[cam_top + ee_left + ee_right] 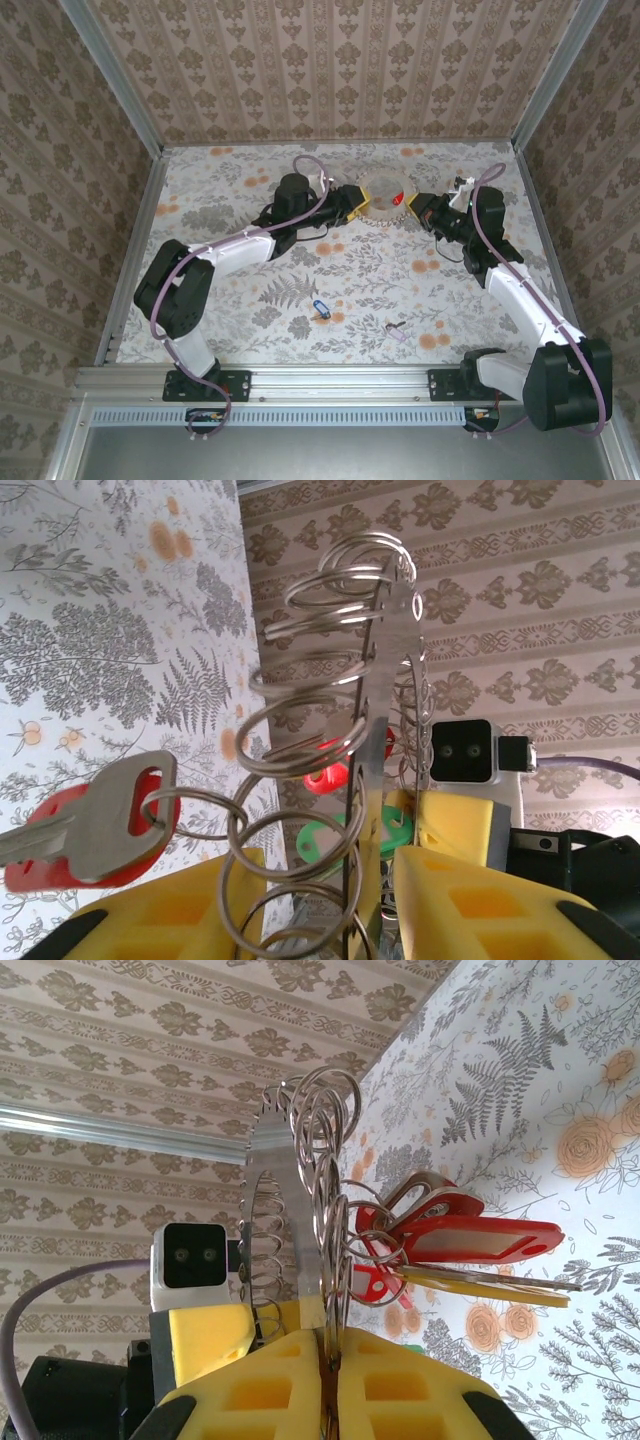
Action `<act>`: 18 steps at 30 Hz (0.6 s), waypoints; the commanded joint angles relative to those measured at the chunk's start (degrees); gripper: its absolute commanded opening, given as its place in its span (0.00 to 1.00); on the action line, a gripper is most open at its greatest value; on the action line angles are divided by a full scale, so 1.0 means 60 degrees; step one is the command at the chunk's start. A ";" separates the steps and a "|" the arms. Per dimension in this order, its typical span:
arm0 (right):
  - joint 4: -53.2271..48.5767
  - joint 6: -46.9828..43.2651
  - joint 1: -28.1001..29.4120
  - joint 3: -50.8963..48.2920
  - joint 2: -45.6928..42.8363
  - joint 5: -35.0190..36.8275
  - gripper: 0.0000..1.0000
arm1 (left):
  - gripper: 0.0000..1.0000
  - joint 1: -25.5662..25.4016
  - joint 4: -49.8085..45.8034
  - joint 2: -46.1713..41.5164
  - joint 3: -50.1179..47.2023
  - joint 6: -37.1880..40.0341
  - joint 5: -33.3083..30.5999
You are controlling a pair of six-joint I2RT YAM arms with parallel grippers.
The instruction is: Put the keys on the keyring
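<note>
Covering the table [250, 290] is a pale cloth printed with grey ferns and orange blossoms. Walls [330, 70] papered in beige damask stripes close it in on three sides, with aluminium posts [113, 80] at the far corners and an aluminium rail [330, 380] along the near edge. At the far middle of the table the keyring [380, 200] sits between the two grippers. The right gripper [330, 1360] has its yellow fingers pressed together on the ring's metal plate. The left gripper [330, 890] straddles the same plate, its fingers apart with a gap on one side. Red-tagged keys [470, 1240] hang from the small loops; the tag's paper window is too blurred to read. A blue-tagged key [320, 310] and a purple-tagged key [396, 329] lie loose near the front, well apart from the ring.
</note>
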 commanded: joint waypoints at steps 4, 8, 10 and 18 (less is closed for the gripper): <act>0.0279 -0.0087 0.0075 0.0398 0.0004 -0.0674 0.11 | 0.32 0.0073 0.0904 0.0024 0.0228 -0.0057 0.0046; 0.0321 -0.0093 0.0079 0.0350 -0.0068 -0.0902 0.11 | 0.30 0.0096 0.1099 0.0009 0.0214 -0.0026 0.0035; 0.0323 -0.0060 0.0079 0.0345 -0.0134 -0.0938 0.11 | 0.31 0.0096 0.1165 0.0009 0.0225 0.0002 0.0029; 0.0270 -0.0147 0.0079 0.0300 -0.0357 -0.0847 0.14 | 0.16 0.0110 0.1718 0.0009 0.0126 -0.0101 -0.0020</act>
